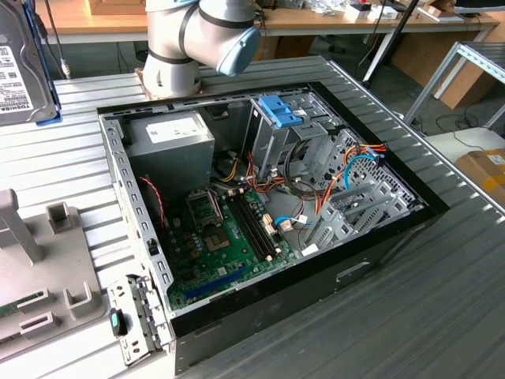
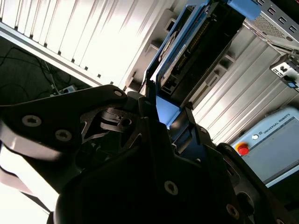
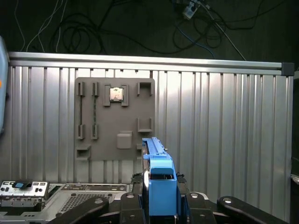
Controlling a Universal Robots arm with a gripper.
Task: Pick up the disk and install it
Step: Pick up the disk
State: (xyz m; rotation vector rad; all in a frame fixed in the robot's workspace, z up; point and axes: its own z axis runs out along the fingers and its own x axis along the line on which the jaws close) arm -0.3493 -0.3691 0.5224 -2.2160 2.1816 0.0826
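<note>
The tool [image 3: 161,181] has closed onto the disk [image 3: 158,156] and grips it by the blue carrier. In both wrist views a black finger presses against each side of the blue plastic, and I see no gap between the fingers [image 2: 148,100] and the frame. In the second wrist view the tool [image 2: 167,111] clamps one end of the carrier. The rest of the disk [image 2: 198,44] reaches out past the fingertips, turned edge-on, its dark body edged in blue.

The ribbed metal table [image 3: 224,130] lies straight ahead of the tool, beyond the far end of the disk. A grey plate [image 3: 114,119] with small slots and holders lies flat on it, just to one side of the line the disk points along. I cannot tell how much space separates the disk from the table.

In the exterior view the disk [image 1: 20,67] stands upright with its white label facing out and a blue corner showing at its lower edge. The arm [image 1: 197,35] rises behind the open computer case [image 1: 379,237]. The case lies well apart from the tool and the disk. Inside it, a drive cage [image 1: 296,146] holds a bare blue bracket [image 1: 280,110] at its top, and a grey box [image 1: 173,138] with a white sticker sits beside the cage.
</note>
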